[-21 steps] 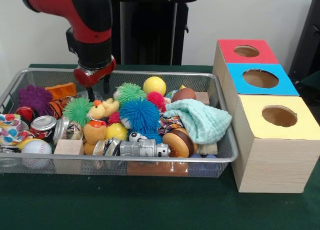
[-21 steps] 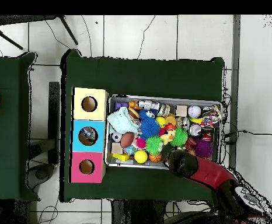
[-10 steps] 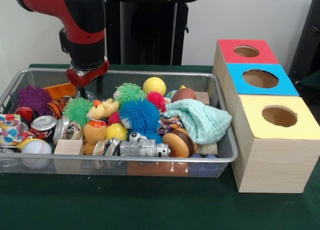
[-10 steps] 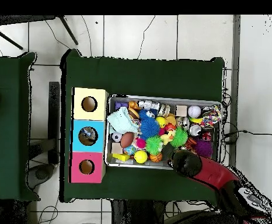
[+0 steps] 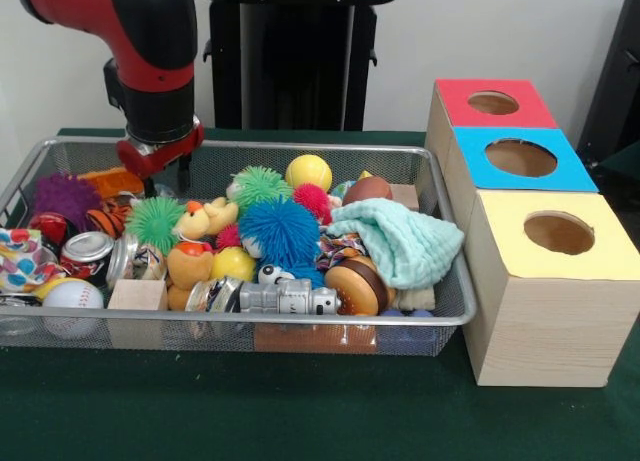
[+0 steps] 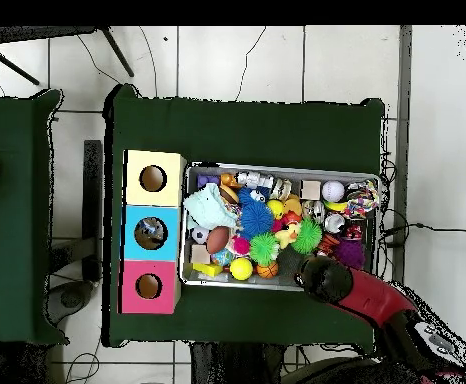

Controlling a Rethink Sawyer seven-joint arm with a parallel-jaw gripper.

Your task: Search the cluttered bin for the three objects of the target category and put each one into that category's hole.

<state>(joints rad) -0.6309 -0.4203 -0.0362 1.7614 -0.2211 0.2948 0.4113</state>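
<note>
I see wire bin (image 5: 440, 316) crammed with toys, orange toy (image 5: 110, 179) just below gripper (image 5: 160, 181), its fingers wide open

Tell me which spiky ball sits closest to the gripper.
The green one, just below the gripper. The other green, blue and pink ones lie farther toward the boxes.

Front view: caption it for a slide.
Sawyer gripper hovering over the far-left corner of a toy-filled wire bin beside three sorting boxes.
</note>
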